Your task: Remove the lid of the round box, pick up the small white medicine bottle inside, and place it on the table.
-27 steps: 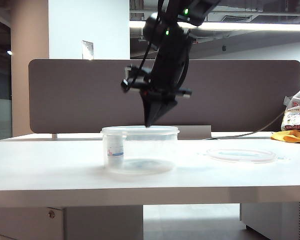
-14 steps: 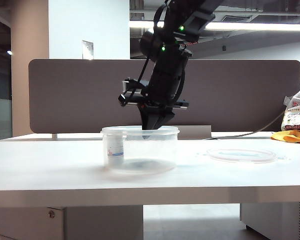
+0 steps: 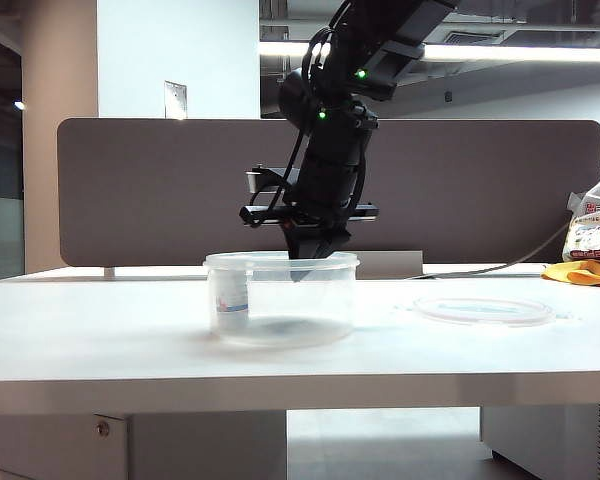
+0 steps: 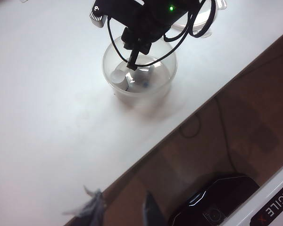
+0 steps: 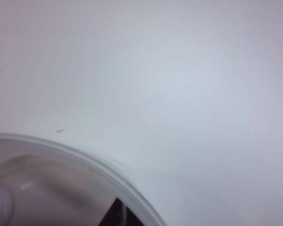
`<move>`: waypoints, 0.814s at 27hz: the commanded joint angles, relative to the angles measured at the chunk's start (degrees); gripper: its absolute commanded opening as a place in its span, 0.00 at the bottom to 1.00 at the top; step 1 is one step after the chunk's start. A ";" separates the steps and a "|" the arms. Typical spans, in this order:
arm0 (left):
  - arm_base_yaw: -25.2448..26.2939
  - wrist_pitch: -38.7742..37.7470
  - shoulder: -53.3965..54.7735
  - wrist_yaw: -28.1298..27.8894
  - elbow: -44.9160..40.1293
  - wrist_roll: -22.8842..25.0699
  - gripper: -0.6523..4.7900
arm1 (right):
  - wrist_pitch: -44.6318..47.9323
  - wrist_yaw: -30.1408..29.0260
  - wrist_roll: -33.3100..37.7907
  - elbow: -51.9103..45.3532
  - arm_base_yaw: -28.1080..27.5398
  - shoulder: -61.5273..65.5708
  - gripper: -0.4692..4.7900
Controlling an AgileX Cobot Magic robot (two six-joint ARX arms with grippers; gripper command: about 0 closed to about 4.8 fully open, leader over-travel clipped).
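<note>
- Right pincer [image 3: 298, 272]: tips pressed together with nothing between them, pointing down, dipped just inside the open top of the round box [image 3: 280, 300]; in the left wrist view the tip [image 4: 131, 66] sits just beside the bottle cap
- Left pincer: only two blurred pale finger shapes [image 4: 96, 209] show at the edge of its own wrist view, high above the desk and well apart from the box; they are slightly parted
- Small white medicine bottle [image 3: 230, 298]: upright inside the round box, against the wall on the exterior view's left
- Lid [image 3: 483, 310]: flat on the desk [image 3: 100, 340], to the right of the box in the exterior view, apart from it
- Dark partition panel [image 3: 160, 190]: upright behind the desk
</note>
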 commanded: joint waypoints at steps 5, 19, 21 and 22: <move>-0.09 0.79 -0.09 -0.17 0.02 0.04 0.32 | 0.09 2.47 -0.42 0.26 -1.64 -0.46 0.07; -0.09 1.25 -0.07 -0.17 0.02 0.28 0.32 | -8.20 4.17 0.83 0.28 -6.21 -0.52 0.07; -0.09 1.29 -0.07 -0.17 0.02 0.28 0.32 | -8.17 4.00 1.38 0.28 -6.78 -0.66 0.07; -0.09 1.29 -0.04 -0.17 0.02 0.28 0.32 | -8.07 3.96 1.36 0.28 -7.06 -0.92 0.07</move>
